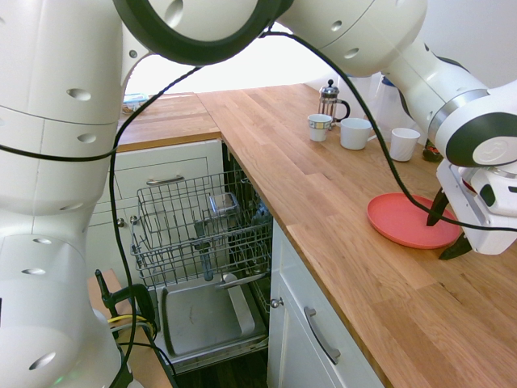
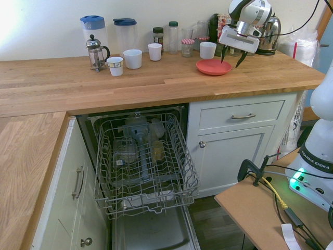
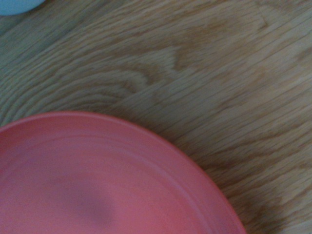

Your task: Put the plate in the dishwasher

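end effector [image 1: 449, 233] fingers spread wide, holding nothing, poised over rim of coral-pink plate [image 1: 404, 220]. plate flat on wooden counter [image 1: 339, 202] directly beneath. dishwasher [image 2: 143, 161] well below, door down, wire rack [image 2: 145, 172] pulled out.

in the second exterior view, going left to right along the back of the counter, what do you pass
blue-lidded jug → french press → patterned cup → white mug → white cup → plate → gripper → kettle
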Controlling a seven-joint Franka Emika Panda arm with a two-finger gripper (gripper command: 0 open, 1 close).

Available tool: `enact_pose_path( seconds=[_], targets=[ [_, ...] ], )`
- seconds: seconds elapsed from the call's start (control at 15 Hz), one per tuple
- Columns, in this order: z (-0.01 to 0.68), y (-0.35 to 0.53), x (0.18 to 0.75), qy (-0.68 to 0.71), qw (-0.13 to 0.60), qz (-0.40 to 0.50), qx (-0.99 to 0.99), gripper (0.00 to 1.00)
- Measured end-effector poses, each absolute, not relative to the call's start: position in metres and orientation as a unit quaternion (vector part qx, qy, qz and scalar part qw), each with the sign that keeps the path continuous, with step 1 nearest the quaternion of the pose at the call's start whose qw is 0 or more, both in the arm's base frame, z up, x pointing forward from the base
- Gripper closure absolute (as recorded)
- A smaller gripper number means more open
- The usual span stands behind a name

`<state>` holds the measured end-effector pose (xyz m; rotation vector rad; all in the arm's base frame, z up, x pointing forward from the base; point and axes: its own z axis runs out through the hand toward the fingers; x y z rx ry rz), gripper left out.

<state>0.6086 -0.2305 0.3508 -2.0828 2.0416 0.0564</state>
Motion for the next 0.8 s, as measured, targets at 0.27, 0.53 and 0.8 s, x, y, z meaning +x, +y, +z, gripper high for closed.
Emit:
enact_pose_path(
  seconds=[0.27,0.53,0.8],
  targets=[
    [0.3426,-0.2309,0.6108,0.695,0.123,0.025,-0.708,1.0],
    [0.3399,-0.2296,0.6121,0.691,0.131,0.026,-0.71,1.0],
    [0.3386,-0.2223,0.6152,0.687,0.136,0.029,-0.714,1.0]
  ],
)
